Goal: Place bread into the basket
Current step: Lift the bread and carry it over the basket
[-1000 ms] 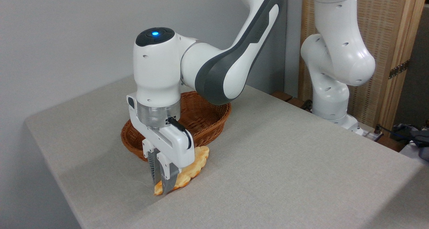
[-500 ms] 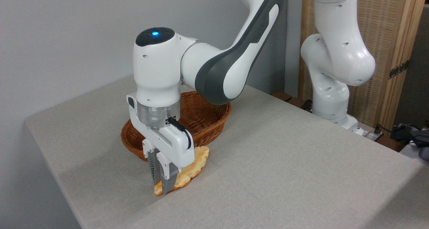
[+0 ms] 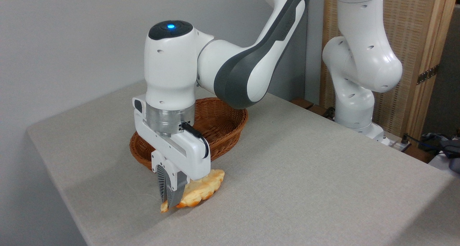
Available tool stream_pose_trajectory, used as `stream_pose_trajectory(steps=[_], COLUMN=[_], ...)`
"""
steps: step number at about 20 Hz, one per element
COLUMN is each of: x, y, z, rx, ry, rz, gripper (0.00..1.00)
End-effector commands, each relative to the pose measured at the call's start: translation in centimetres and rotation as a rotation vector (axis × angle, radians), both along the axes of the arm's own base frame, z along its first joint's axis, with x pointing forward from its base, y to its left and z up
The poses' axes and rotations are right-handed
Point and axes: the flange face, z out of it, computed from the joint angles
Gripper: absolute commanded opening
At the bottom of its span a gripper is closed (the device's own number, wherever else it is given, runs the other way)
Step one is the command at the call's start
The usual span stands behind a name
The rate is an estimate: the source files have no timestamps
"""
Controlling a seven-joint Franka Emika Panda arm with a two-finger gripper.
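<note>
Ribbed gripper [image 3: 168, 199] pinches flat braided bread [image 3: 201, 188] beside woven wicker basket [image 3: 230, 131].

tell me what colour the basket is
Reddish-brown woven wicker basket, clear in the fixed camera view.

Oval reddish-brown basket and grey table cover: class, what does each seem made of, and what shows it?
Oval reddish-brown basket: woven wicker, apparently, slightly glossy; interlaced strands show along its rim and wall.
Grey table cover: likely matte fabric; a fine weave-like texture, no shine.

tool [image 3: 169, 199] clamps bread [image 3: 201, 188] | basket [image 3: 230, 134] just behind
</note>
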Motion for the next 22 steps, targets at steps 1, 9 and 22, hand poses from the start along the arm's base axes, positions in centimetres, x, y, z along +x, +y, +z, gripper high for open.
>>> stream_pose_trajectory(steps=[1,9,22], x=[0.4,0.3,-1.8], y=[1.0,0.8,-0.5], z=[2.6,6.5,11.5], rx=[-0.037,-0.063,-0.122], ry=[-0.012,-0.014,-0.002], rz=[0.012,-0.001,-0.021], gripper=[0.00,0.00,0.00])
